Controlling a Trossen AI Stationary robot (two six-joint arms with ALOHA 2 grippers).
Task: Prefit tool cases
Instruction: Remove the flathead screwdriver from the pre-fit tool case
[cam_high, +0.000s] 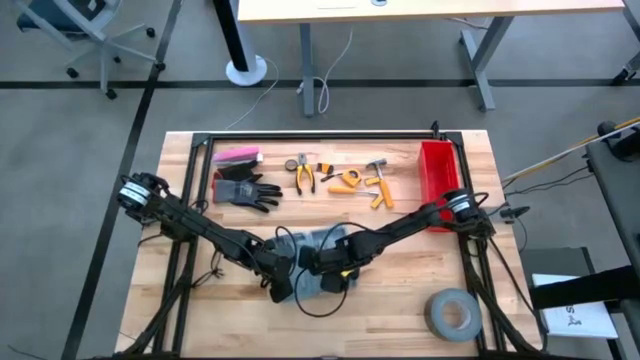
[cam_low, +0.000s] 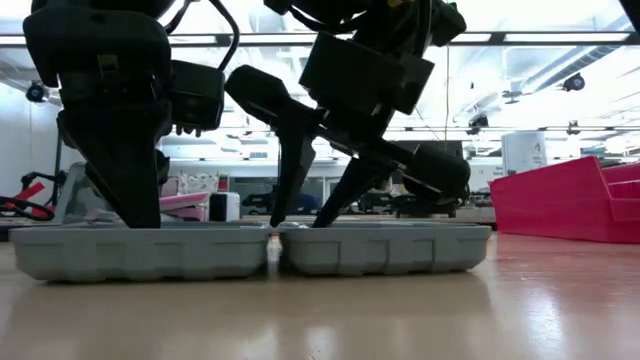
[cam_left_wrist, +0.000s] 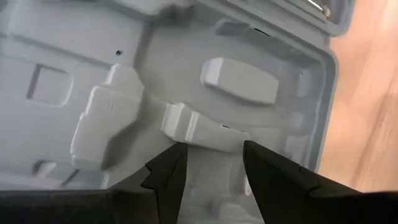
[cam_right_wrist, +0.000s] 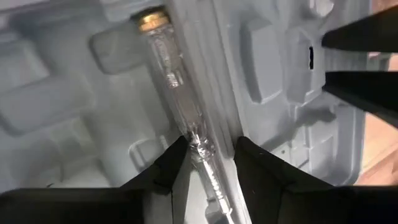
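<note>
The grey-blue tool case (cam_low: 250, 248) lies open and flat at the near middle of the wooden surface (cam_high: 400, 290). A clear-handled tester screwdriver (cam_right_wrist: 177, 99) rests along its hinge, between the right tool's (cam_right_wrist: 208, 163) parted fingers. The left tool (cam_left_wrist: 211, 171), fingers apart and empty, presses into the other half's moulded slots.

Both arms reach inward, left gripper (cam_left_wrist: 211, 165) and right gripper (cam_right_wrist: 208, 165) parted
</note>
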